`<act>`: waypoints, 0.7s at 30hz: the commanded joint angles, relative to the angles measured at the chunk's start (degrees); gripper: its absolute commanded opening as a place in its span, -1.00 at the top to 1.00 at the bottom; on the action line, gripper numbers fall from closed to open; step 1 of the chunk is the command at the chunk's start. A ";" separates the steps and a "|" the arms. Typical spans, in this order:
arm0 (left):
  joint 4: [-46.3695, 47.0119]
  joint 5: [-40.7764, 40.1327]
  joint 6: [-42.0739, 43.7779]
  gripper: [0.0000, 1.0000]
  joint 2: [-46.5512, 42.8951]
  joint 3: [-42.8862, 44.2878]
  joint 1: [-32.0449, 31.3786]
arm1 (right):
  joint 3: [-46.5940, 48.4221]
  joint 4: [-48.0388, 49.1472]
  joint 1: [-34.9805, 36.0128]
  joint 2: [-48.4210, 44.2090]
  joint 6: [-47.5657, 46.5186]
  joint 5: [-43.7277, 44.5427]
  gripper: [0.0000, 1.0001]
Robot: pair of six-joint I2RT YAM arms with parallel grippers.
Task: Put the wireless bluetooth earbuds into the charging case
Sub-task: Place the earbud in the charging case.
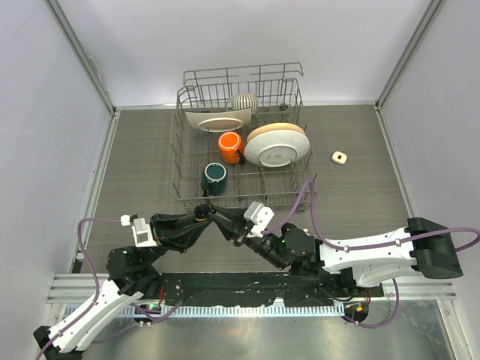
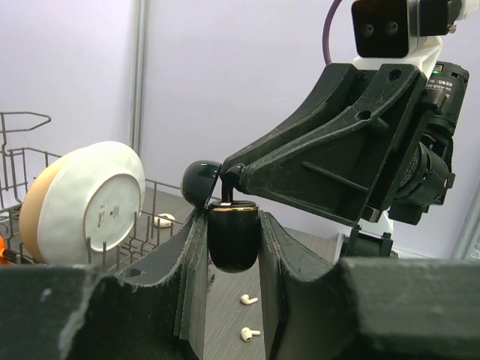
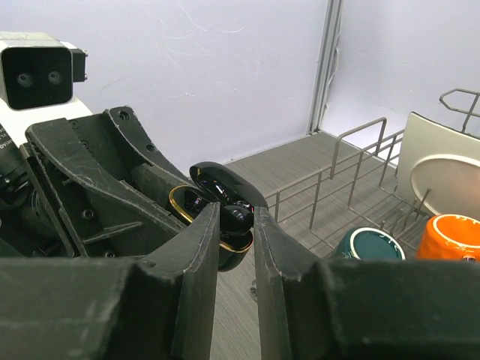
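My left gripper [image 2: 231, 219] is shut on a glossy black charging case [image 2: 233, 244] with a gold rim. The case's lid [image 2: 201, 182] stands open. From the upper right my right gripper [image 3: 238, 215] reaches over the case's mouth, shut on a black earbud [image 3: 240, 217] that sits at the gold rim [image 3: 180, 196]. In the left wrist view the black earbud's stem [image 2: 227, 192] points down into the case. Two cream-white earbuds [image 2: 248, 300] [image 2: 249, 334] lie on the table below. In the top view both grippers meet near the case [image 1: 204, 211].
A wire dish rack [image 1: 180, 161] stands behind the grippers. It holds a cream plate [image 1: 276, 144], an orange mug [image 1: 230, 146], a teal mug [image 1: 215, 178], a flat dish [image 1: 217, 118] and a ribbed bowl [image 1: 244, 102]. A small cream case [image 1: 340, 157] lies at the right.
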 commanded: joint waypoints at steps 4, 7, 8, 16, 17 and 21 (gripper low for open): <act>4.65 -4.18 1.08 1.00 -2.95 -7.40 0.24 | 0.01 -1.58 0.75 -0.41 0.83 -3.70 0.99; 4.56 -4.00 1.17 1.00 -3.04 -7.23 0.15 | 0.62 -2.28 0.75 -0.32 1.79 -2.83 0.95; 4.56 -3.92 1.34 1.00 -2.95 -7.23 0.15 | 0.97 -3.67 0.75 -0.32 2.40 -2.04 0.85; 3.24 -2.07 2.93 0.99 -2.95 -7.23 0.15 | 11.25 -18.69 0.67 -2.34 13.64 2.71 -0.32; 3.16 -1.98 3.19 0.99 -2.87 -7.23 0.15 | 12.48 -22.54 0.66 -2.52 16.44 2.89 -0.35; 2.89 -1.81 3.80 0.99 -2.87 -7.23 0.15 | 16.53 -27.68 0.66 -6.54 21.82 3.15 -0.48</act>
